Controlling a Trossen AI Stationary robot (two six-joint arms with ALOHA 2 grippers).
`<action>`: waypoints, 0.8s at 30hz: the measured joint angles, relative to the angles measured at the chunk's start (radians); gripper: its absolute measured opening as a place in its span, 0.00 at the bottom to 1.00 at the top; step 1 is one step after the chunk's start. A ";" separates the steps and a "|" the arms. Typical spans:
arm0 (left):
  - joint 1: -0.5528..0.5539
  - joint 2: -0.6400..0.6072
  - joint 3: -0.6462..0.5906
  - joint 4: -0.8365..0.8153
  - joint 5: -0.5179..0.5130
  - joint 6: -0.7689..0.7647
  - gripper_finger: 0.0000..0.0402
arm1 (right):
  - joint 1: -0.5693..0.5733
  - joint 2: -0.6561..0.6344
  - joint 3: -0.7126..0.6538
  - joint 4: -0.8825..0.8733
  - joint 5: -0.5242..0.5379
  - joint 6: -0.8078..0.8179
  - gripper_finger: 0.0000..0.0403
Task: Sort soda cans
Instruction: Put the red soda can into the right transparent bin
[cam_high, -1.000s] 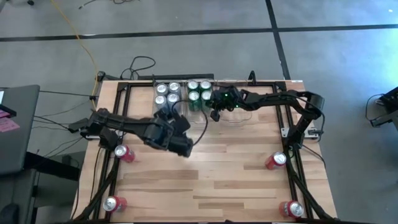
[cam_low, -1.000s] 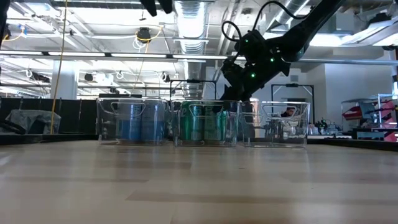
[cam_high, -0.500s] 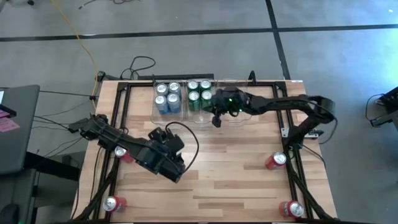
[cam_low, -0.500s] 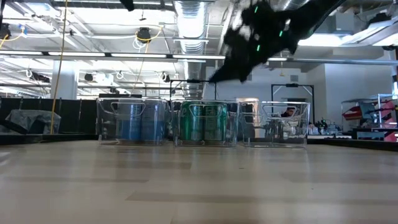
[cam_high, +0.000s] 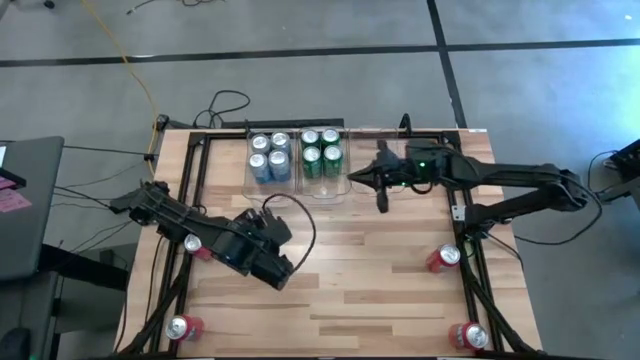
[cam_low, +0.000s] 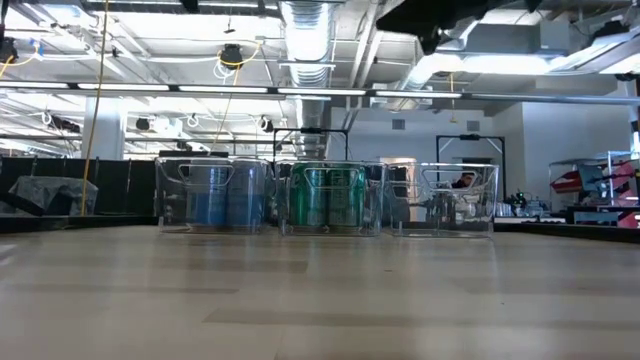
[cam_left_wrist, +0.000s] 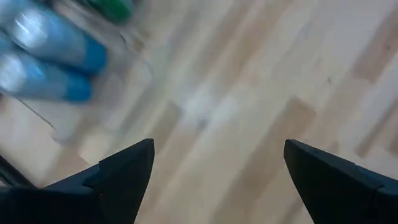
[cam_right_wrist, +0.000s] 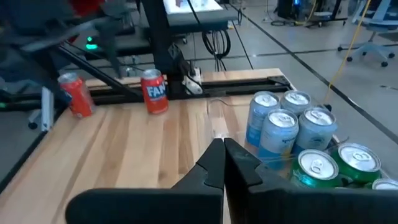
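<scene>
Several blue cans (cam_high: 268, 156) stand in the left clear bin and several green cans (cam_high: 322, 150) in the middle one; both groups also show in the low view, blue cans (cam_low: 215, 195) and green cans (cam_low: 328, 197). Red cans stand on the table: one (cam_high: 443, 258), another (cam_high: 470, 335), a third (cam_high: 183, 327), and one (cam_high: 200, 245) half under the left arm. My left gripper (cam_high: 280, 274) hangs open over bare wood (cam_left_wrist: 217, 149). My right gripper (cam_high: 362, 181) is shut (cam_right_wrist: 222, 146), in front of the bins, holding nothing.
A third clear bin (cam_low: 445, 200) stands right of the green one with no cans in it. Black frame rails (cam_high: 195, 180) run along the table's left, right and far sides. Bare wood (cam_high: 370, 270) lies between the arms, toward the near edge.
My right gripper has risen from beside the green bin, to the top edge of the low view, and swung toward the table's right. My left gripper has drawn back from the bins toward the near edge. The cans have stayed where they were.
</scene>
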 joint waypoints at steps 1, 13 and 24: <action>0.011 -0.021 0.000 0.002 -0.026 0.016 0.88 | 0.005 -0.008 0.000 -0.002 0.001 0.012 0.04; 0.076 -0.474 -0.189 -0.001 -0.231 0.069 0.80 | 0.032 0.047 -0.079 0.032 0.001 0.028 0.04; -0.005 -0.785 -0.838 0.069 -0.023 -0.335 0.80 | 0.005 0.073 -0.099 0.057 0.000 0.065 0.05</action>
